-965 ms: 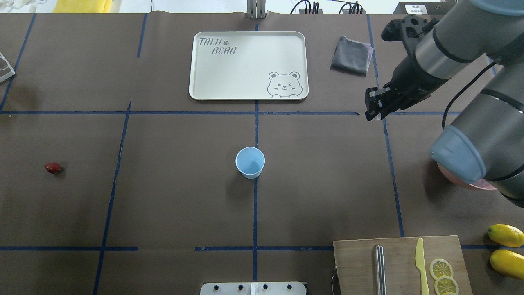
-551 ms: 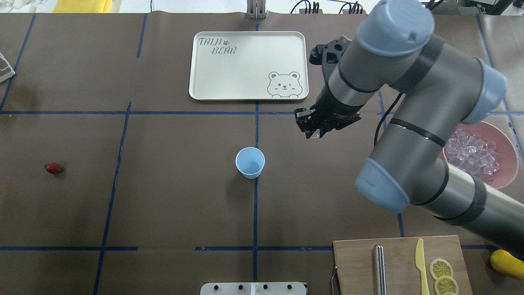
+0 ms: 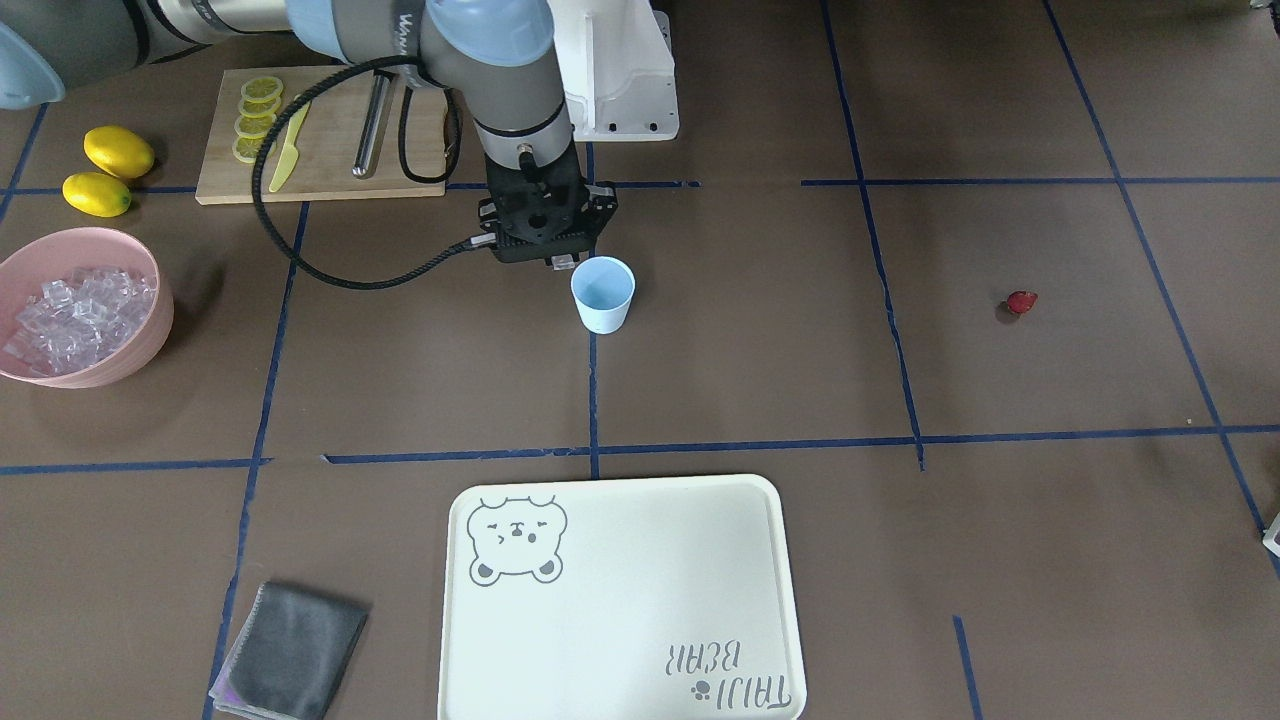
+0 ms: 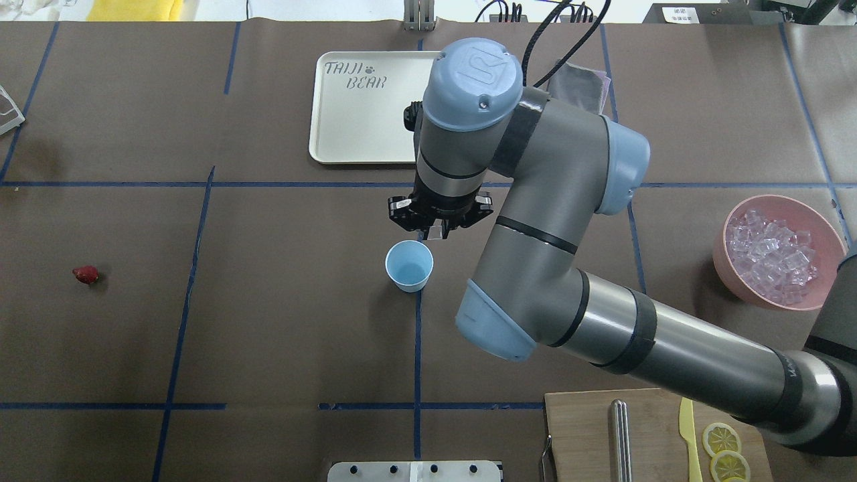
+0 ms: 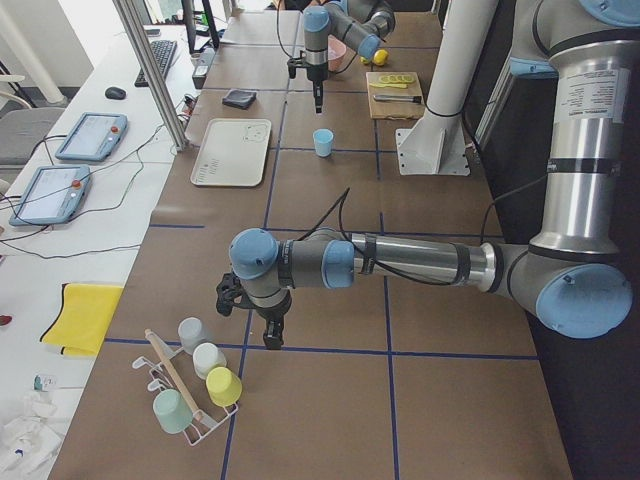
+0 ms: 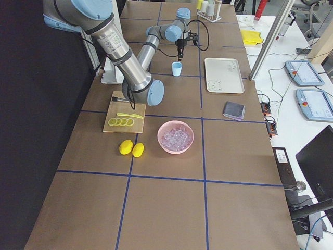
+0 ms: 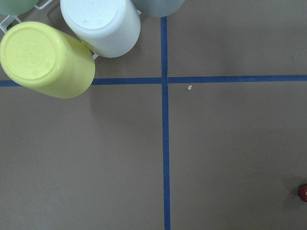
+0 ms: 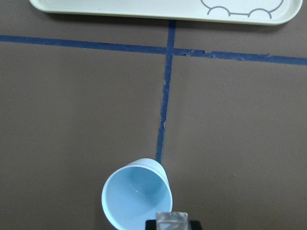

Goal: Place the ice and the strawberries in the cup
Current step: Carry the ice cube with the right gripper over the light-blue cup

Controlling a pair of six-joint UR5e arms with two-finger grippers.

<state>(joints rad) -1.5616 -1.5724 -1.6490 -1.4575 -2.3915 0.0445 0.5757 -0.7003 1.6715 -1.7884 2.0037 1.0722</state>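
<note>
A long table (image 4: pixel 268 321) under brown paper, gridded with blue tape (image 4: pixel 417 348), fills the room. Beside it runs a white desk (image 5: pixel 150 100) with two tablets (image 5: pixel 92 135), a keyboard (image 5: pixel 163 55) and a mouse (image 5: pixel 117 93). The light is bright and even.

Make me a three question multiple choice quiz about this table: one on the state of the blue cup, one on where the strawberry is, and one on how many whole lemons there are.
1. The cup is:
A. tipped on its side
B. upright with nothing in it
C. upside down

2. The strawberry lies:
A. in the cup
B. on the tray
C. on the bare table, far out on the robot's left side

3. The whole lemons number:
A. one
B. two
C. four

Answers:
1 B: the right wrist view looks down into its plain blue bottom.
2 C: the overhead view shows it alone on the brown paper, well away from the cup.
3 B: the front-facing view shows a pair side by side.
</note>
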